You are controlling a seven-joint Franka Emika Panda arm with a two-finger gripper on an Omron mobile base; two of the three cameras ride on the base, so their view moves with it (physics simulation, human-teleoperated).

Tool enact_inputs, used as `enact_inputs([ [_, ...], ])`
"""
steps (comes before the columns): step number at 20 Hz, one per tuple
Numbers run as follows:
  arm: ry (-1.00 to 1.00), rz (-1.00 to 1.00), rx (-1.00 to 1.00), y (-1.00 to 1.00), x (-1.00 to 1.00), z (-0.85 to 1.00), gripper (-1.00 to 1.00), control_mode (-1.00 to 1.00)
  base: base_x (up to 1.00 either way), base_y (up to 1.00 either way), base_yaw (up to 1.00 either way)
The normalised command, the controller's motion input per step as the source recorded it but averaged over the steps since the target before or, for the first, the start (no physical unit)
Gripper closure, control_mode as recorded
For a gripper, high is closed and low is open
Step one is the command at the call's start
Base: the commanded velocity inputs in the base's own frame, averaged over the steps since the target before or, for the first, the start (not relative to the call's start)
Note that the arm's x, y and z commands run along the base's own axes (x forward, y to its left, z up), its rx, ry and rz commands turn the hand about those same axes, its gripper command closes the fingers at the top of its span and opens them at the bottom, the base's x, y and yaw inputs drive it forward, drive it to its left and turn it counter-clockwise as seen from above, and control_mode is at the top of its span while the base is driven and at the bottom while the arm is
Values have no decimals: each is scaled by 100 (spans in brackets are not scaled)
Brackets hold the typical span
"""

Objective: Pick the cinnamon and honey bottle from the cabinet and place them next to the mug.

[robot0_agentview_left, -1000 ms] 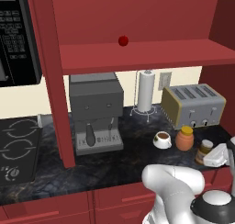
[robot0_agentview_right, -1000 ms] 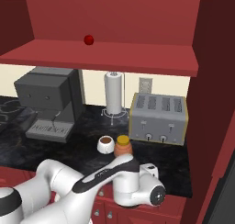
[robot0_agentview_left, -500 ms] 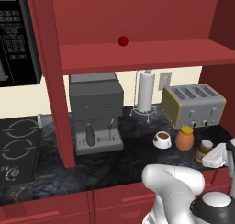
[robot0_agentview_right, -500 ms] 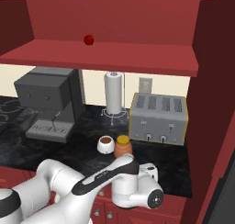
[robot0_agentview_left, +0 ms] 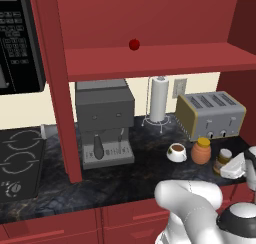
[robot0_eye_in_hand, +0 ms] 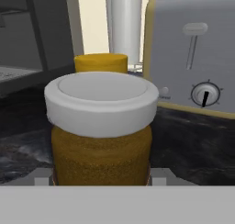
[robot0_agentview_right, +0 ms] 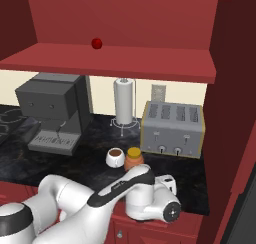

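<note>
Cinnamon [robot0_eye_in_hand: 101, 140]: slim jar, grainy yellowish-brown body, pale grey-silver cap, standing upright on the dark marbled tabletop [robot0_agentview_left: 125, 180]. In the left base view the cinnamon [robot0_agentview_left: 223, 160] sits just beside the honey bottle [robot0_agentview_left: 201, 151], at its 4 o'clock; the mug [robot0_agentview_left: 176, 152] is at the honey bottle's 9 o'clock, near it. Honey bottle: squat, orange, ribbed, yellow lid; in the hand view its lid shows directly behind the cinnamon cap, toward 12 o'clock. Toaster [robot0_agentview_left: 210, 115] stands behind them at about 1 o'clock.

Arm: reaches low over the tabletop front edge, hand level and pointing toward the back wall. Gripper [robot0_eye_in_hand: 101, 178] is at the jar; grey fingers [robot0_eye_in_hand: 42, 177] flank the jar's base on both sides. Whether they press the jar or stand just off it cannot be told.

The cabinet [robot0_agentview_left: 150, 60] shelf carries a small red ball [robot0_agentview_left: 134, 44].
</note>
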Motion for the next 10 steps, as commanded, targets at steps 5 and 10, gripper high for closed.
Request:
enact_inputs([
  [5,0,0,-2,-12,45,0,100,-100,0,0,0],
  [10,0,0,-1,-14,22,0,100,-100,0,0,0],
])
